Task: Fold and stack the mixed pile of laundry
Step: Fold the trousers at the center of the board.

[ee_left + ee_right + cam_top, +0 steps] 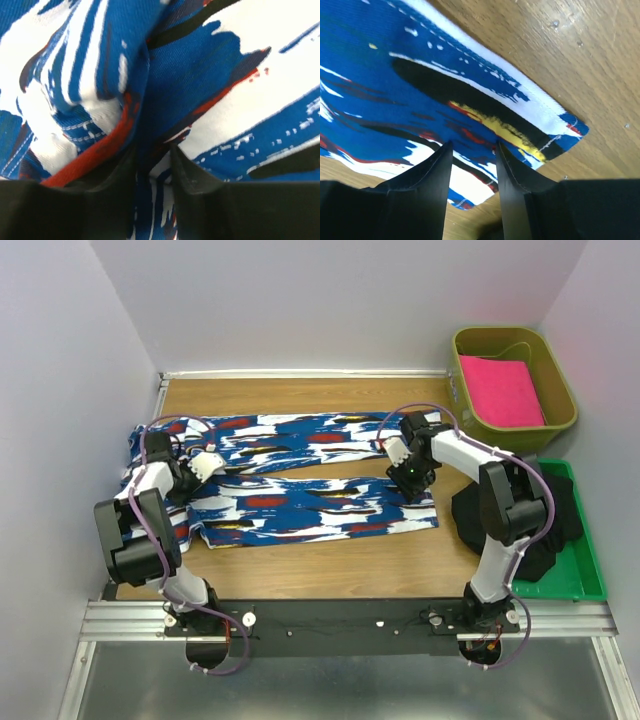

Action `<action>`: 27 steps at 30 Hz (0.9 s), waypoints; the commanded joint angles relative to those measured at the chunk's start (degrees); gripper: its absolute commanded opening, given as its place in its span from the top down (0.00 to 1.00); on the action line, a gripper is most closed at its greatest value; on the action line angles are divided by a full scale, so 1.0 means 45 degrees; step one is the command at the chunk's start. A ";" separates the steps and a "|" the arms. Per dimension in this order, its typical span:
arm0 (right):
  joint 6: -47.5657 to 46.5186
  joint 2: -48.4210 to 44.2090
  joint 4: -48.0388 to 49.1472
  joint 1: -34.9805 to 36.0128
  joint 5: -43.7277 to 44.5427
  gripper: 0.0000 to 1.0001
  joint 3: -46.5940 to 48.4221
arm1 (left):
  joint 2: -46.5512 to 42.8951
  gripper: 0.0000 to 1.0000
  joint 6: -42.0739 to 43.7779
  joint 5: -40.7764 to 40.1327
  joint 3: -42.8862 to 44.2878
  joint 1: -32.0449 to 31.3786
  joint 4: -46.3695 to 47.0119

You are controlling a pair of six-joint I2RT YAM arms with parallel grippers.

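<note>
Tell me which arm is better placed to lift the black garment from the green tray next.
Right. The black garment lies on the green tray directly beside the right arm, while the left tool is on the far side, at the blue cloth's opposite end.

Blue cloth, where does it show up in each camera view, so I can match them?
Top external: cloth spread across the middle of the table.
Left wrist: cloth fills the frame, bunched into a fold.
Right wrist: cloth at upper left, one corner on bare wood.
Shared landmark: the wooden table, in the top and right wrist views only.
</note>
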 commanded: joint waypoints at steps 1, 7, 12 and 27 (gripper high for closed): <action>-0.0232 -0.1093 0.0484 -0.0015 0.0132 0.49 -0.0683 | -0.1694 0.50 0.1001 0.1415 0.0469 0.0602 -0.2014; -0.0584 -0.1332 0.0621 -0.0015 0.0425 0.48 0.0328 | -0.1641 0.46 0.0344 0.2860 0.2847 0.0584 -0.2583; -0.0390 -0.0025 0.0388 0.0024 -0.0179 0.48 0.2068 | 0.0914 0.46 -0.1085 0.3155 0.5817 0.0467 -0.2409; -0.0369 0.5030 0.0994 -0.0718 0.0464 0.46 0.9465 | 0.7674 0.35 -0.2884 0.2960 1.3592 -0.1172 -0.1744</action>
